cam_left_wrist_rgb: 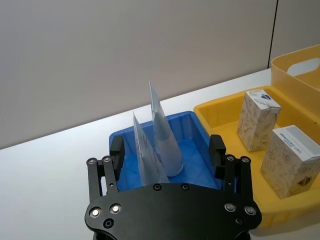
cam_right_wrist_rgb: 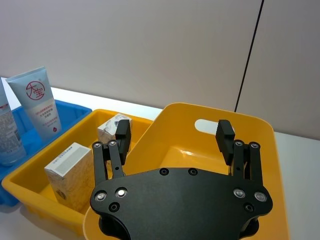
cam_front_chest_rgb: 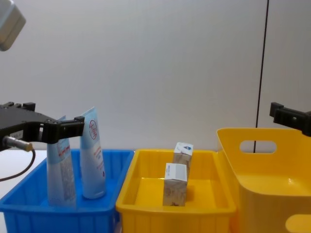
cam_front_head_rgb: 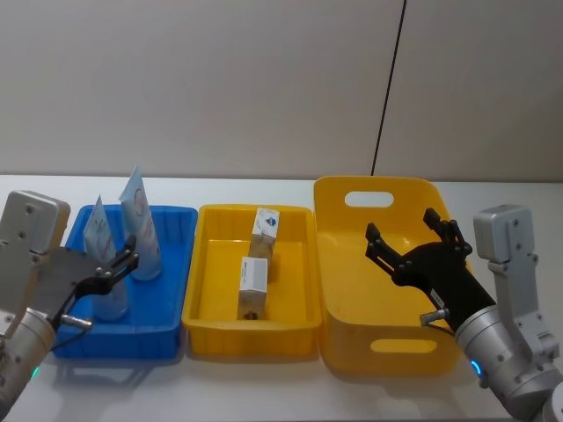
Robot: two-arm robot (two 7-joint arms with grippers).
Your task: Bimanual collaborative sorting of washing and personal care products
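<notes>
On the white counter (cam_front_head_rgb: 264,387), a blue bin (cam_front_head_rgb: 151,305) holds 2 upright tubes (cam_front_head_rgb: 141,224). The left gripper (cam_front_head_rgb: 119,266), fingers spread, hangs close by the nearer tube (cam_front_head_rgb: 99,239). The low yellow tray (cam_front_head_rgb: 295,286) beside it holds 2 standing cartons (cam_front_head_rgb: 253,283), clear of its walls. The right gripper (cam_front_head_rgb: 403,227), fingers apart, hovers above the tall yellow bin (cam_front_head_rgb: 352,294).

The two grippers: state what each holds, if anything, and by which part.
Nothing is held. The left gripper stands open by the tubes in the blue bin; the right gripper hangs open and empty over the large yellow bin.
</notes>
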